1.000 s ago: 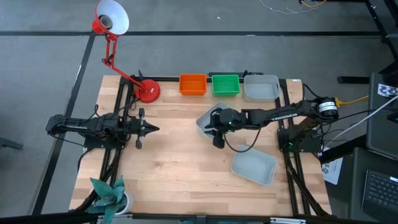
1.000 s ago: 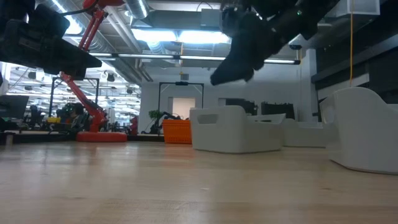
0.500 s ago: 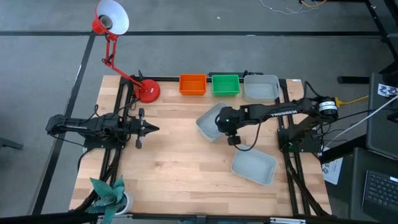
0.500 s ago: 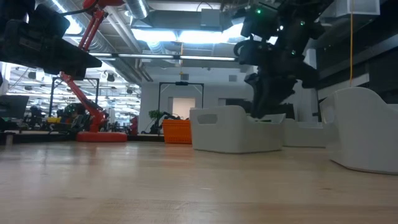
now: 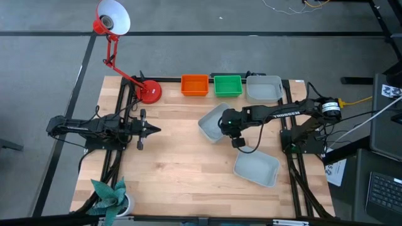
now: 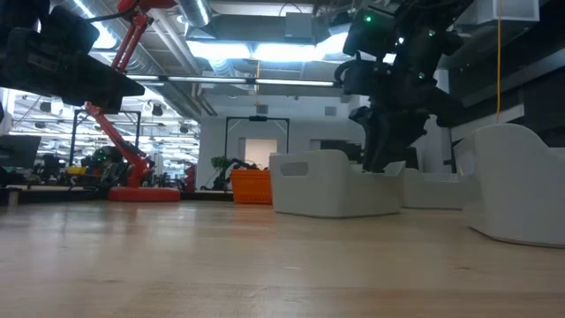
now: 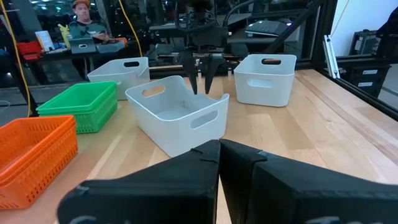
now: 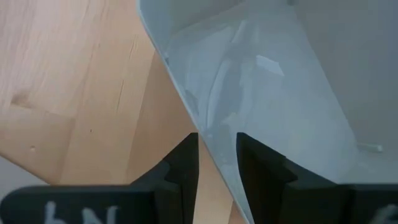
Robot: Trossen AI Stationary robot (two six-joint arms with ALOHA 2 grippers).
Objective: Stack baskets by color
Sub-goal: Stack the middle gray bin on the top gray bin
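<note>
A grey-white basket [image 5: 210,122] [image 7: 177,118] stands askew on its bottom at mid-table. My right gripper [image 5: 226,129] [image 7: 201,84] points steeply down, open. Its fingers stand on either side of the rim [image 8: 214,149] of the basket's wall nearest the right arm, one inside and one outside. A second grey-white basket [image 5: 256,168] sits near the right front. An orange basket [image 5: 195,85], a green basket [image 5: 228,85] and a grey-white basket [image 5: 264,88] line the far edge. My left gripper [image 5: 151,130] waits shut and level at the table's left.
A red desk lamp's round base [image 5: 149,92] stands at the far left. A green paper plant [image 5: 113,194] sits at the near left corner. Bare wood lies between the two arms and along the front. A person [image 7: 81,12] sits beyond the table.
My right gripper has tipped from a slant to pointing steeply down, rolled, and sunk toward the middle basket's right wall until its fingers straddle the rim. It is still moving slowly. The basket has not moved.
</note>
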